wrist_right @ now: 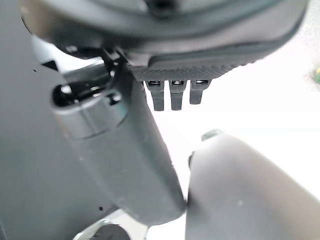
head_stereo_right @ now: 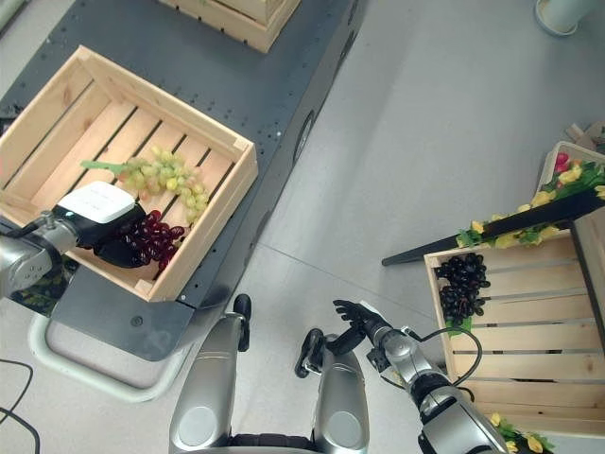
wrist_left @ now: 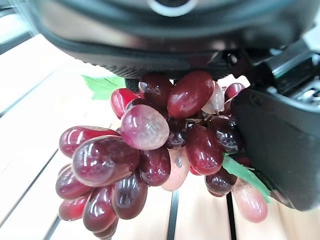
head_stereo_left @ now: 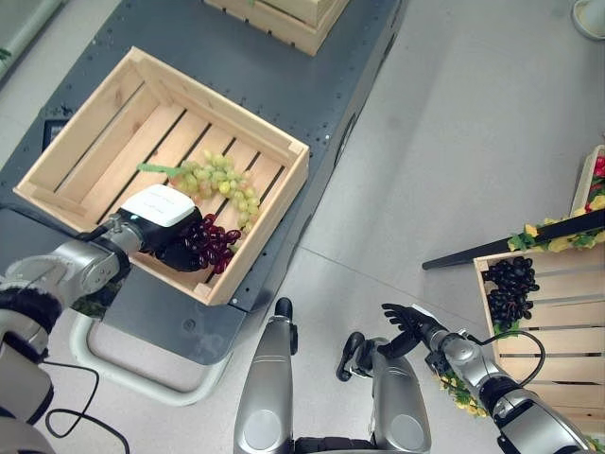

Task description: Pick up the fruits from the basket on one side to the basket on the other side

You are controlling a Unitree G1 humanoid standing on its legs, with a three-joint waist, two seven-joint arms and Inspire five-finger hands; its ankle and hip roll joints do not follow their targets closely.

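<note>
A bunch of red grapes [head_stereo_left: 213, 244] lies at the near corner of the left wooden crate [head_stereo_left: 222, 104], and my left hand [head_stereo_left: 168, 227] is shut on it from the left. In the left wrist view the red grapes [wrist_left: 150, 150] hang between the palm and the thumb [wrist_left: 280, 145], just over the crate's slats. A bunch of green grapes [head_stereo_left: 222, 182] rests in the same crate, right behind the red one. The right crate [head_stereo_left: 558, 326] holds a bunch of dark grapes [head_stereo_left: 510, 288]. My right hand [head_stereo_left: 408, 322] hovers low over the floor, open and empty, left of that crate.
The left crate stands on a dark platform [head_stereo_left: 312, 85], with another wooden crate [head_stereo_left: 284, 19] at its far end. Yellow and red flowers [head_stereo_left: 567, 236] and a dark bar edge the right crate. Grey floor [head_stereo_left: 454, 142] lies between the two sides.
</note>
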